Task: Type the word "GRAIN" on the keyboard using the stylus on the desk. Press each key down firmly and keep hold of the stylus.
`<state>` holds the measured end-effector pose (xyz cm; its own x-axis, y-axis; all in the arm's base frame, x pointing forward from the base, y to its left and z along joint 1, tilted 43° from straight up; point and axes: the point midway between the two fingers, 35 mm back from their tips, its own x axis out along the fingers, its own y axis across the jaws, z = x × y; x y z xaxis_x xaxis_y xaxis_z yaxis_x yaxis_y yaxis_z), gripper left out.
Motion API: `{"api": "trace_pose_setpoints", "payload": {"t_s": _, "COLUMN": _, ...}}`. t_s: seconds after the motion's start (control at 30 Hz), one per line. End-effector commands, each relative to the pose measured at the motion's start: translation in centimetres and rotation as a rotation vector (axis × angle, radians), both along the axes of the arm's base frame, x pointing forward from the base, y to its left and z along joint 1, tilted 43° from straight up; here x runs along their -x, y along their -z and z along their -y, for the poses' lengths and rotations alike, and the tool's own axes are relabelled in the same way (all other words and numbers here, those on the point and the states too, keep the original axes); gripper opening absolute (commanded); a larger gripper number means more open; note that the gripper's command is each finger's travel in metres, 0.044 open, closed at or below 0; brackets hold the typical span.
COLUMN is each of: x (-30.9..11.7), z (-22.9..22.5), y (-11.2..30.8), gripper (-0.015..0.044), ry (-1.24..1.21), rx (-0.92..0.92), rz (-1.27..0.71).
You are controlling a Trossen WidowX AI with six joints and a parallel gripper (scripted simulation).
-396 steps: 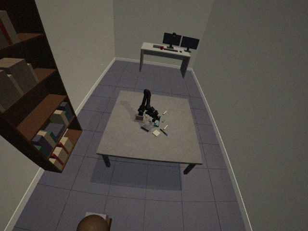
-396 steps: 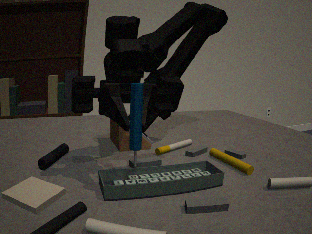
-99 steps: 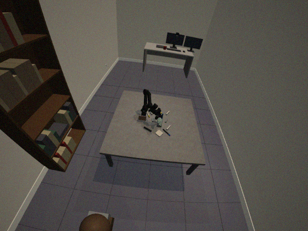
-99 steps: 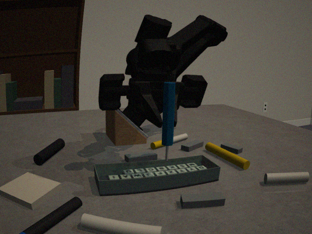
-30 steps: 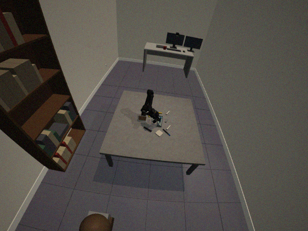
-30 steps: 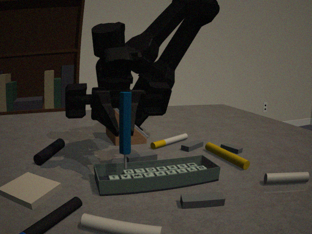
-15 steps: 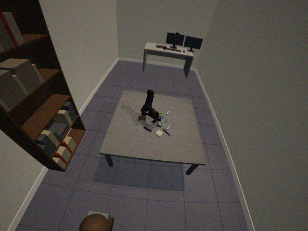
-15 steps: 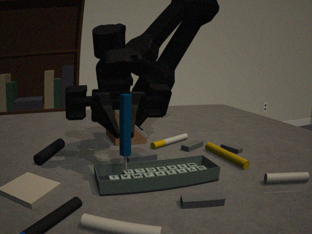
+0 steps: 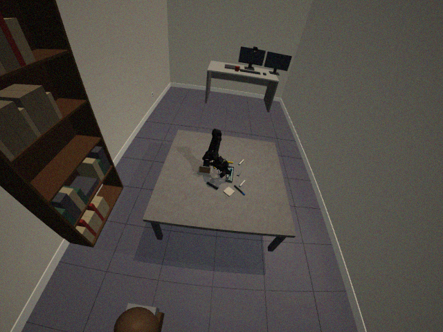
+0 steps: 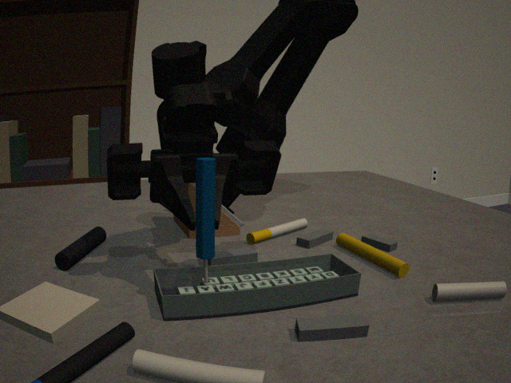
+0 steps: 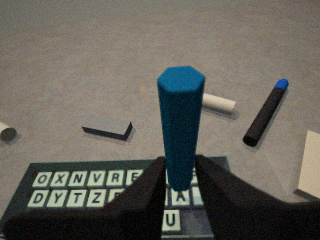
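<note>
The blue stylus (image 10: 205,198) (image 11: 181,120) stands upright, its thin metal tip down in the keyboard (image 10: 255,304) (image 11: 24,186) (image 9: 230,173). My gripper (image 10: 204,224) (image 11: 180,161) (image 9: 224,175) is shut on the stylus's blue handle, above the tray-like keyboard. In the exterior view the tip overlaps the A and U keys at the left end; whether it touches or presses one cannot be told. In the wrist view the A key (image 11: 180,197) shows just below the handle and the U key (image 11: 170,220) lower; the handle and fingers hide the tip and several keys.
Near the keyboard lie a grey block (image 10: 332,330) (image 11: 107,127), a yellow cylinder (image 10: 371,254), white cylinders (image 10: 470,291) (image 10: 198,366), a black cylinder (image 10: 80,248), a black marker (image 10: 86,355) (image 11: 264,115) and a beige pad (image 10: 49,306) (image 11: 311,165). A wooden wedge (image 10: 227,227) (image 9: 204,169) stands behind the gripper.
</note>
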<state>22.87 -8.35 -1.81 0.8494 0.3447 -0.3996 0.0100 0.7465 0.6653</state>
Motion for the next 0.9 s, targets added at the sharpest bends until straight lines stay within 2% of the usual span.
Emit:
{"api": "trace_pose_setpoints", "payload": {"t_s": 0.0, "x": 0.08, "z": -0.1, "y": 0.15, "gripper": 0.0081, "ry": 0.005, "rx": -0.005, "rz": -0.008}}
{"api": "trace_pose_setpoints", "payload": {"t_s": 0.87, "x": 0.12, "z": -0.68, "y": 0.78, "gripper": 0.0081, "ry": 0.005, "rx": -0.005, "rz": -0.008}}
